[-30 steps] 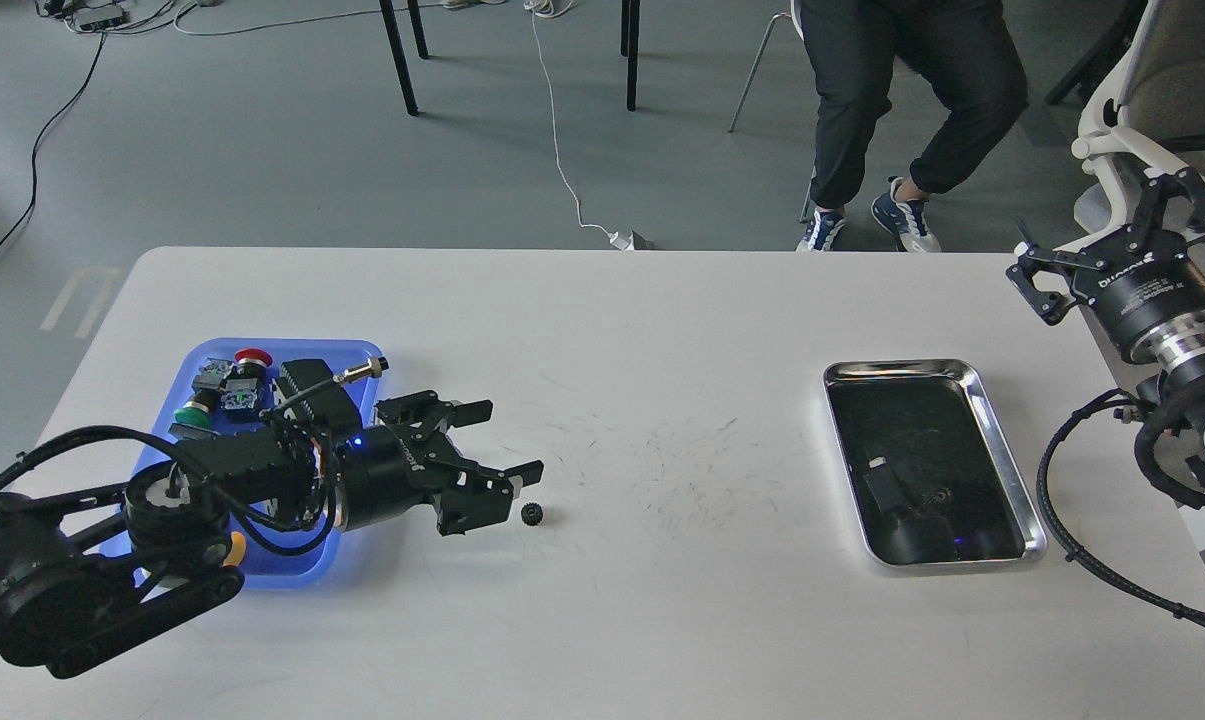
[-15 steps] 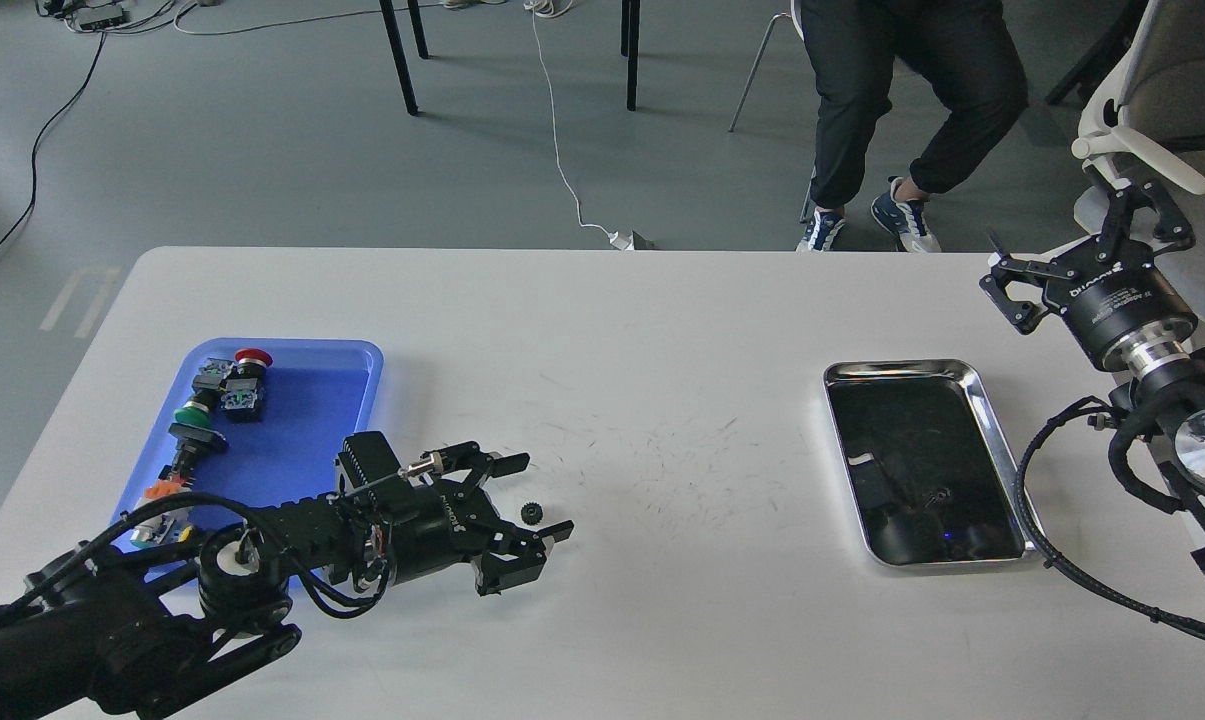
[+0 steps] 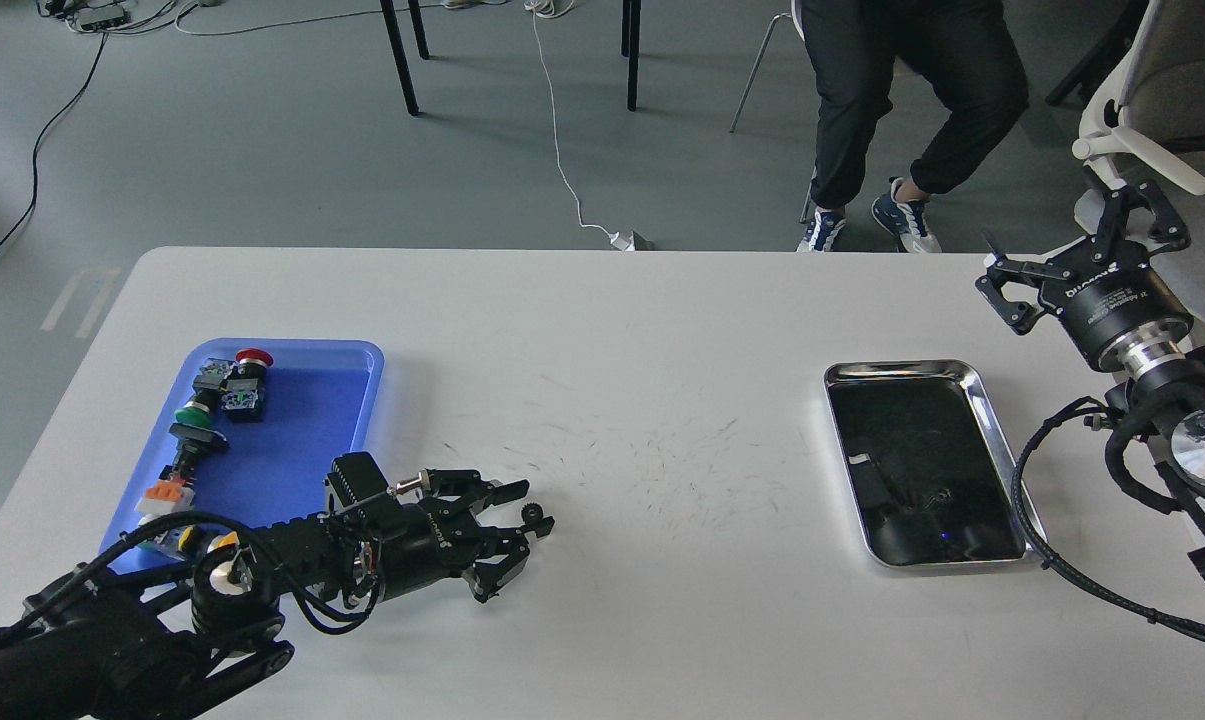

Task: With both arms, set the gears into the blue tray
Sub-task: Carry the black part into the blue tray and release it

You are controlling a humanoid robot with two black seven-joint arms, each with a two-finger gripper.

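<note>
One small black gear (image 3: 534, 515) lies on the white table, right of the blue tray (image 3: 302, 420). My left gripper (image 3: 528, 507) reaches low across the table from the left. It is nearly closed, and its two fingers stand closely on either side of the gear, which sits at the tip of the lower finger (image 3: 540, 527). Whether both fingers touch the gear cannot be told. My right gripper (image 3: 1070, 232) hangs open and empty above the table's far right edge, well away from the gear.
Several push-button switches (image 3: 224, 385) with red, green and yellow caps lie along the blue tray's left side. A shiny silver tray (image 3: 1002, 450) sits at the right. Beyond the table are a seated person's legs (image 3: 902, 90) and a white chair (image 3: 1162, 110).
My left gripper swung off the blue tray and down to the table, and its fingers have narrowed around the gear. The right gripper shifted slightly left.
</note>
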